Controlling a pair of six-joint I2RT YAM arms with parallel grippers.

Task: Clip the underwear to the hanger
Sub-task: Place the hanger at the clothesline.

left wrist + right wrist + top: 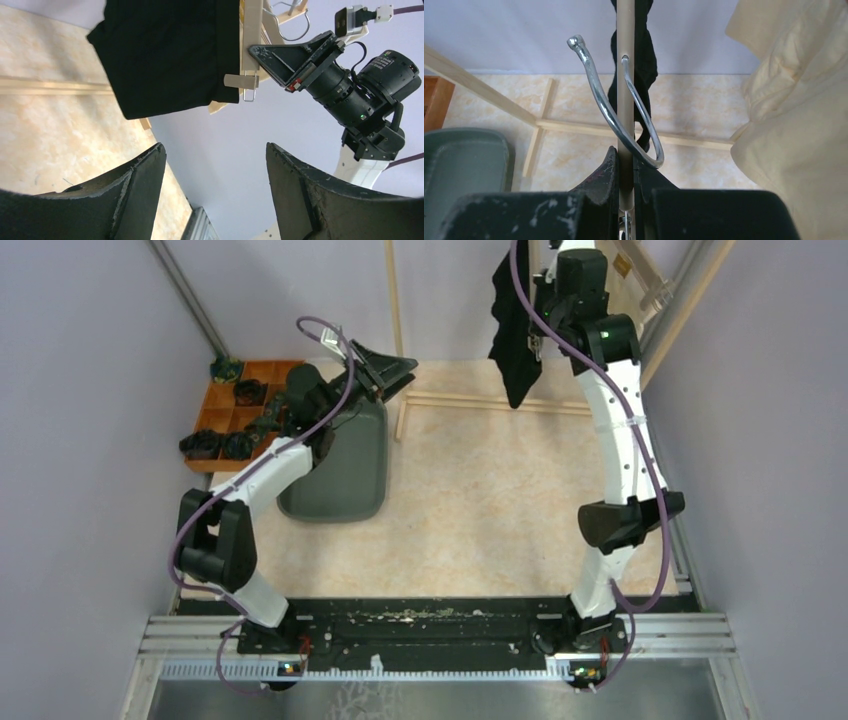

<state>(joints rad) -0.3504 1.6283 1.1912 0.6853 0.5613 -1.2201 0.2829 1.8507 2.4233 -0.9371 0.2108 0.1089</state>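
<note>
- Black underwear (pixel 514 340) hangs far right above the table (pixel 480 500), pinned by a metal clip (pixel 242 81) to the wooden hanger (pixel 625 30).
- Right pincer (pixel 625 172) clenched on the hanger bar by the hook (pixel 600 100), presenting it leftward.
- Left pincer (pixel 215 167) released, empty, facing the clip.
- Cream underwear (pixel 794 100) hangs right of the hanger.

You've got the hanger (pixel 624 40) in the right gripper (pixel 625 165) back-right, underwear (pixel 515 340) hanging on it, tray (pixel 350 480) centre-left, parts box (pixel 215 420) behind-left of the tray.
</note>
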